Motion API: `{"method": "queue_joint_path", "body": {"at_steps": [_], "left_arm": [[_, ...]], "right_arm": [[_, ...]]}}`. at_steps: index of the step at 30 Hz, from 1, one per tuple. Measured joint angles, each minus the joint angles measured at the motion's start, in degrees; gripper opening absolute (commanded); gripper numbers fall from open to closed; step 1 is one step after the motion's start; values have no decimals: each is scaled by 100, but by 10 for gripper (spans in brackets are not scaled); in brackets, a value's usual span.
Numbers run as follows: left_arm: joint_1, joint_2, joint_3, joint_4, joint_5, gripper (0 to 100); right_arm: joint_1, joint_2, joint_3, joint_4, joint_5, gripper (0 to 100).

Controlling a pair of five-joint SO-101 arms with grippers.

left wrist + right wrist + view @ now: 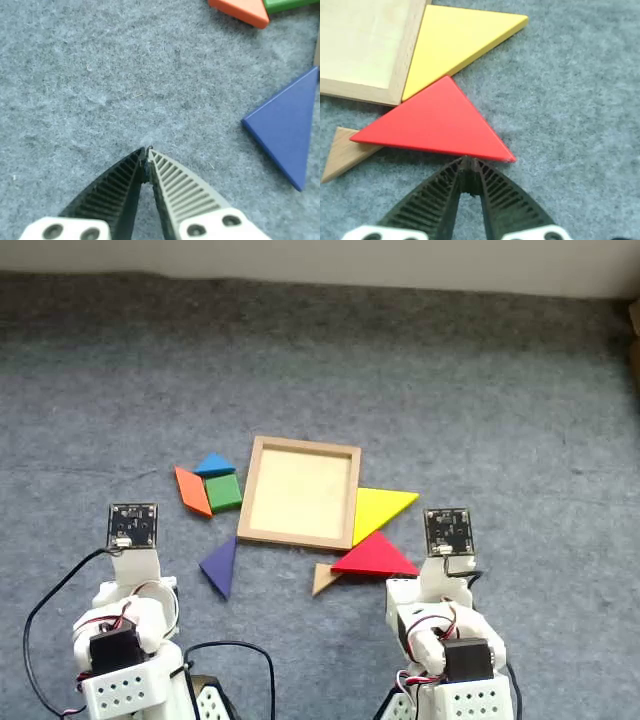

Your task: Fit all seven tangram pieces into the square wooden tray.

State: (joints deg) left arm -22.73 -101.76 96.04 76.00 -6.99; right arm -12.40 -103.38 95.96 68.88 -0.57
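1. High view: the square wooden tray (308,446) is seen lying on the grey carpet (480,390), and nothing has been placed in it yet. Just beside its left rim are grouped an orange piece (192,490), a small blue triangle (214,464) and a green square (224,492). A dark blue triangle (220,564) lies near the lower left corner. Against the right rim a yellow triangle (380,510) is set, with a red triangle (375,555) below it and a plain wooden triangle (324,578) partly covered by the red one

2. Left wrist view: the left gripper (146,152) is held over bare carpet with its jaws pressed together on nothing. The dark blue triangle lies near, apart from the tips

3. Right wrist view: the right gripper (469,162) is likewise closed and empty, its tips just at the long edge of the red triangle

4. Handling, as judged: the pieces are taken to be light, stiff, flat wood with smooth painted faces, so slipping may be expected. A hold across two side edges near the middle is advised. The red triangle, raised on the wooden one, may offer the easiest edge
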Motion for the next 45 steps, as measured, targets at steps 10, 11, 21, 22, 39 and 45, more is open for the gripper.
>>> {"method": "queue_joint_path", "body": {"at_steps": [10, 11, 21, 22, 39, 45], "left_arm": [[0, 0, 0, 0, 0, 7], [0, 0, 0, 0, 0, 7], [0, 0, 0, 0, 0, 7], [0, 0, 0, 0, 0, 7], [0, 0, 0, 0, 0, 7], [0, 0, 0, 0, 0, 7]], "right_arm": [[0, 0, 0, 0, 0, 10], [0, 0, 0, 0, 0, 10], [0, 0, 0, 0, 0, 10], [0, 0, 0, 0, 0, 10], [1029, -53, -1204, 79, -299, 5], [1143, 440, -2479, 79, -659, 5]]}}
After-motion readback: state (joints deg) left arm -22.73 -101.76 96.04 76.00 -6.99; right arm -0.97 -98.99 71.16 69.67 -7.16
